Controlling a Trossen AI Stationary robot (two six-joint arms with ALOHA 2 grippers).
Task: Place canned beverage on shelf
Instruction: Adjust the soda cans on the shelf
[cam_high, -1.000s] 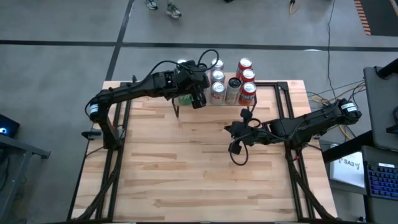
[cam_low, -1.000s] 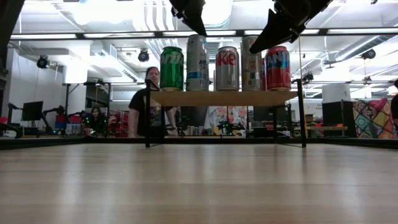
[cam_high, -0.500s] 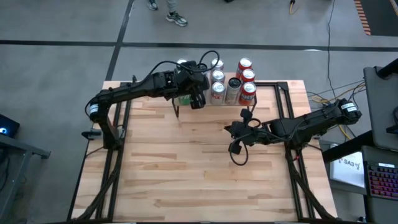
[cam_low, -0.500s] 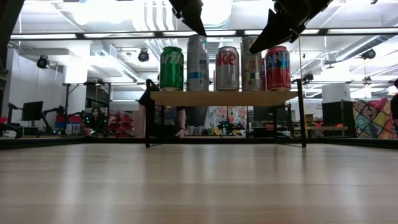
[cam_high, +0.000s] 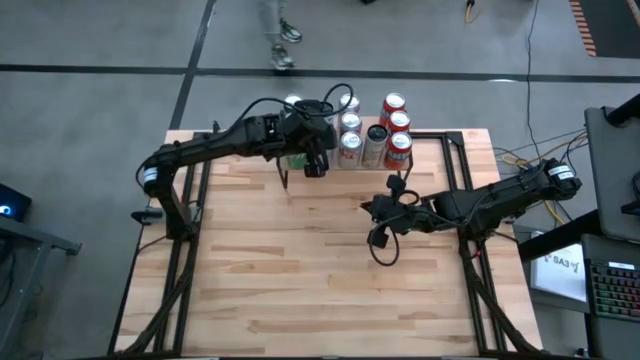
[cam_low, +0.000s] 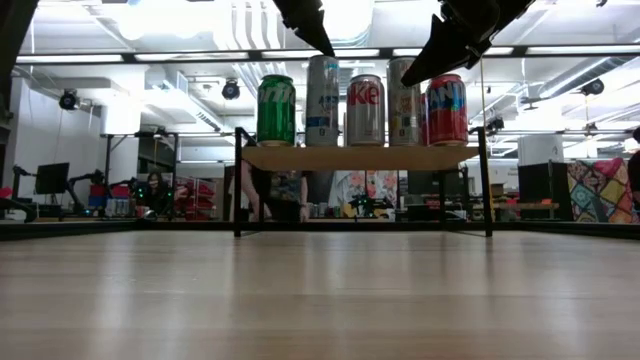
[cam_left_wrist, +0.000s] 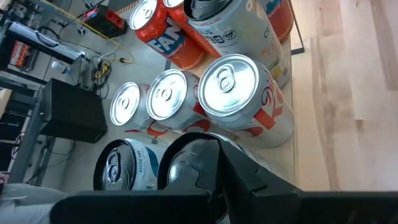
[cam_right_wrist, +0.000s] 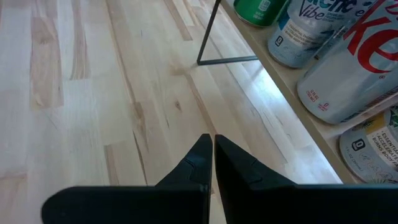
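Note:
The shelf (cam_low: 360, 157), a light board on thin black legs, stands at the table's far edge. Several cans stand upright on its board, among them a green can (cam_low: 276, 110), a silver-and-red can (cam_low: 366, 110) and a red can (cam_low: 447, 109). My left gripper (cam_high: 314, 166) hangs shut just above the left part of the row, over the can tops (cam_left_wrist: 231, 79), with nothing in it. My right gripper (cam_high: 366, 206) is also shut and holds nothing; it hovers over the bare table in front of the shelf's right half (cam_right_wrist: 209, 142).
The butcher-block tabletop (cam_high: 300, 270) lies bare in front of the shelf. A black cable loops below my right wrist (cam_high: 382, 245). Black frame bars run along the table's left and right sides. Beyond the table a person (cam_low: 272, 188) stands behind the shelf.
My left gripper has rolled a little about its own line while staying in place above the cans. The person behind the shelf has moved to the right. The tall can beside the green one has shifted a little to the right; the other cans and my right arm have kept still.

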